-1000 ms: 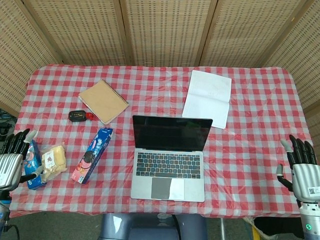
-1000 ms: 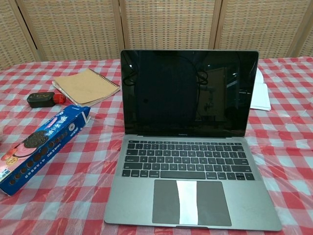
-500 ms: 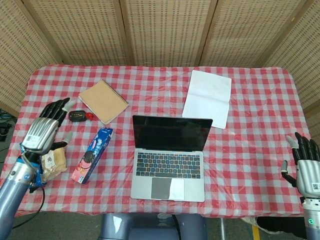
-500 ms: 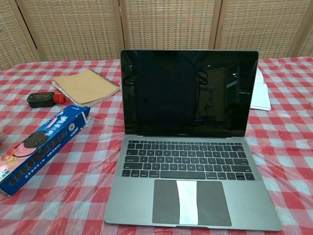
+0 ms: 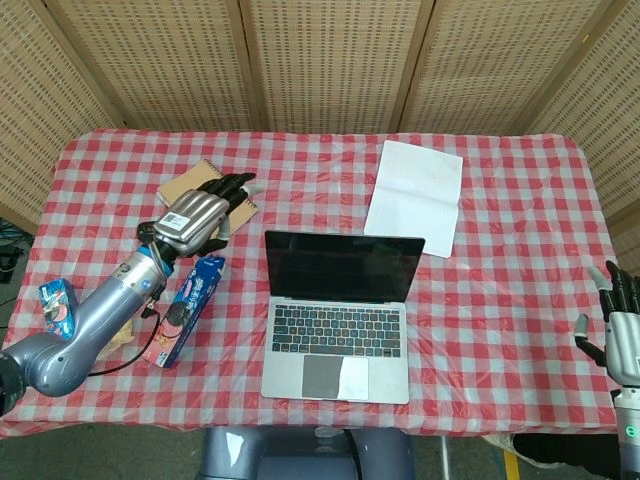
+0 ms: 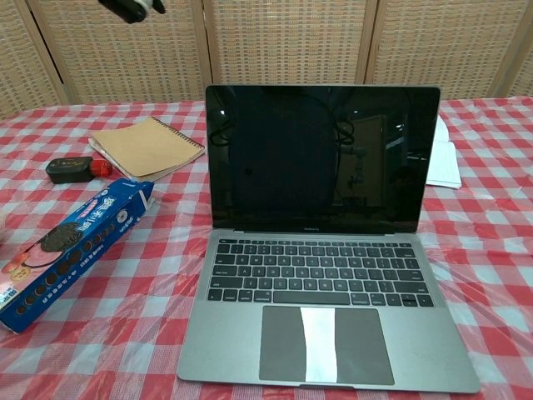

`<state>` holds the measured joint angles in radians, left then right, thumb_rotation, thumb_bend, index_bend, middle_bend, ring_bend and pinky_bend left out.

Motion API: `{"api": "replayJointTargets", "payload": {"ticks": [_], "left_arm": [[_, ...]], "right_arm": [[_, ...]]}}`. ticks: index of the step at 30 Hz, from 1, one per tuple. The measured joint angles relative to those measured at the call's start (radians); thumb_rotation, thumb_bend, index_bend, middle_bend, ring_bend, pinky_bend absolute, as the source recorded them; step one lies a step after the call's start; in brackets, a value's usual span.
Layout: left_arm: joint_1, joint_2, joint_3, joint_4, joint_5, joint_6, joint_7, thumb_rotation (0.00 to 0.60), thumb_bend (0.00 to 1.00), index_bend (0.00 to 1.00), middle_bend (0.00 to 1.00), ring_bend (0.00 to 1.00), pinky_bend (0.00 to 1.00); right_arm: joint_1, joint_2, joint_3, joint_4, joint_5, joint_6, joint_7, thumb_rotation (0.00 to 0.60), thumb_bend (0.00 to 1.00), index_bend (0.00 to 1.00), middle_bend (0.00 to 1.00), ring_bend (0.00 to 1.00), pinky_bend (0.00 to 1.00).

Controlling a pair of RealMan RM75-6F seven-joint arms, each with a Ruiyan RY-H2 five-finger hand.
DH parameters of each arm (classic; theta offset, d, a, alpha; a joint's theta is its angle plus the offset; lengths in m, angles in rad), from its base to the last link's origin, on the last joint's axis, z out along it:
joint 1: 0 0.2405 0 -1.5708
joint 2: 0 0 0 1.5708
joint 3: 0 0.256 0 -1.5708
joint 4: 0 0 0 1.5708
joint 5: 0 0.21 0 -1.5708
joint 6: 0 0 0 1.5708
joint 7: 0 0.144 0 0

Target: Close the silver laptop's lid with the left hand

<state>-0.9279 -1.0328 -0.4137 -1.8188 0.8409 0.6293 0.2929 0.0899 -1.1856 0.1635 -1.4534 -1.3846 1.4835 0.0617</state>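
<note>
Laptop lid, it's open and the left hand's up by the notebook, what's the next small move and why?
Probably carry the left hand right, behind the lid's top edge. The laptop stands open, and the hand hangs open over the notebook, touching nothing.

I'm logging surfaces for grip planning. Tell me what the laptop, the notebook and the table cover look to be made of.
Laptop: probably brushed metal, matte silver-grey shell; screen glossy, it shows reflections.
Notebook: tan kraft-card cover, matte, with a wire spiral binding on one edge.
Table cover: red-and-white checks, seemingly under clear plastic film, going by shiny wrinkles.
</note>
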Motion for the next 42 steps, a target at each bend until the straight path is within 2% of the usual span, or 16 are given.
{"api": "replayJointTargets", "payload": {"ticks": [8,16,26,35,42], "left_arm": [[-0.207,-0.066,0.032,0.105,-0.197,-0.085,0.021,0.6,1.0,0.24,0.0,0.05,0.21],[-0.366,-0.144,0.099,0.201,-0.359,-0.081,0.061,0.6,1.0,0.25,0.0,0.07,0.23],[-0.545,-0.246,0.208,0.304,-0.567,-0.076,0.123,0.6,1.0,0.24,0.0,0.09,0.24],[-0.634,-0.308,0.25,0.345,-0.641,-0.069,0.132,0.6,1.0,0.27,0.06,0.14,0.27],[-0.647,-0.332,0.247,0.346,-0.655,-0.047,0.098,0.6,1.0,0.39,0.18,0.24,0.33]], "right_arm": [[0.0,0.006,0.008,0.013,0.015,-0.01,0.037,0.6,0.8,0.04,0.0,0.0,0.0],[-0.002,0.014,0.014,0.012,0.023,-0.012,0.059,0.6,0.8,0.06,0.0,0.0,0.0],[-0.006,0.028,0.021,0.015,0.031,-0.017,0.103,0.6,0.8,0.06,0.0,0.0,0.0],[-0.007,0.032,0.024,0.023,0.036,-0.019,0.123,0.6,0.8,0.08,0.0,0.0,0.0],[-0.009,0.033,0.027,0.026,0.033,-0.011,0.134,0.6,0.81,0.08,0.0,0.0,0.0]]}}
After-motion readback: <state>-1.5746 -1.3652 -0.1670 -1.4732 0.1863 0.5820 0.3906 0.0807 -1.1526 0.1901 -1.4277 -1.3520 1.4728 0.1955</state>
